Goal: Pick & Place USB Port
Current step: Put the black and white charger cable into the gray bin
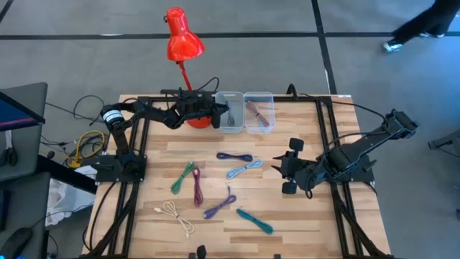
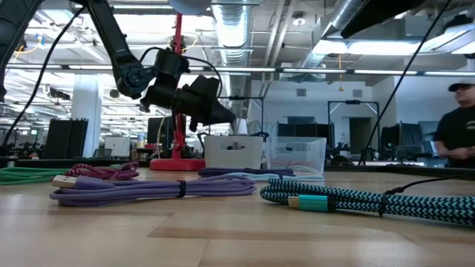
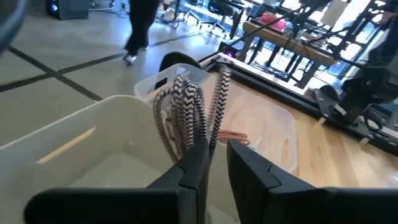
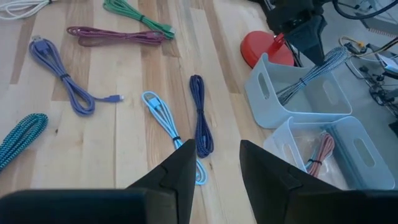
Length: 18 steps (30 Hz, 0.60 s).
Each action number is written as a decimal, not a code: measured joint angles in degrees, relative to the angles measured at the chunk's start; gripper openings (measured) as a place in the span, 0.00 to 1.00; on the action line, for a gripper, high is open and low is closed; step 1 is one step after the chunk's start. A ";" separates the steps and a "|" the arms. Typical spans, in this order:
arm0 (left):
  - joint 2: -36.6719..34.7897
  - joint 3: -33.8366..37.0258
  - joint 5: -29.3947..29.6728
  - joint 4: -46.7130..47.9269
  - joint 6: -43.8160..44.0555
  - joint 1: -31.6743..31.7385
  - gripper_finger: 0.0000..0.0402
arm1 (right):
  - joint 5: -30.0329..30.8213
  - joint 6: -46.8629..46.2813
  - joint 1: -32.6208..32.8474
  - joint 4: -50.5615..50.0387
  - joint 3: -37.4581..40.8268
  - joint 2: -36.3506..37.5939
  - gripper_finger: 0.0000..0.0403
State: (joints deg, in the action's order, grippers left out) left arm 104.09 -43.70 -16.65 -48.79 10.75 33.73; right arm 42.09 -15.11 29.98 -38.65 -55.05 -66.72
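The left pincer (image 1: 224, 112) sits near the upper middle of the high view, over the left bin (image 1: 231, 121). Its fingers (image 3: 193, 167) stand narrowly parted around the upper part of a black-and-white braided cable (image 3: 186, 115). Whether they press on it I cannot tell. The cable's loops rise past the fingertips in the left wrist view, and in the right wrist view it hangs from the pincer down into that bin.

Just right of this bin, touching it, stands the clear bin (image 1: 259, 112), with a coppery-red cable (image 4: 321, 154) lying inside. The red lamp (image 1: 182, 39) rises at top centre, its round base just left of the bins.

The right pincer (image 1: 291, 164) rests right of centre in the high view, well above the tabletop (image 1: 309, 223). Its fingers are apart with nothing between them.

On the tabletop, centre to lower centre of the high view, lie loose cables: a dark blue cable (image 1: 235, 156), below it a light blue cable (image 1: 244, 169), a green cable (image 1: 182, 177) and a maroon cable (image 1: 197, 187) side by side at left centre, a purple cable (image 1: 220, 206), a teal cable (image 1: 254, 220) at lower centre, and a white cable (image 1: 177, 216) at lower left.

A person (image 2: 456, 124) stands at the right edge of the low view, beyond the tabletop.
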 joint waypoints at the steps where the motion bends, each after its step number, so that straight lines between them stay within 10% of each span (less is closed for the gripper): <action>1: 0.00 0.00 0.48 -0.16 -0.44 -0.52 0.15 | 0.00 0.00 0.00 0.00 -0.01 0.00 0.29; 18: 0.00 0.00 13.10 0.35 -7.53 -5.49 0.26 | -0.01 0.02 0.00 -0.41 -0.01 -0.01 0.29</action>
State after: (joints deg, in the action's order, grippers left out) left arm 104.09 -43.70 -3.55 -48.44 3.22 28.24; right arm 42.08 -15.09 29.98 -39.06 -55.05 -66.73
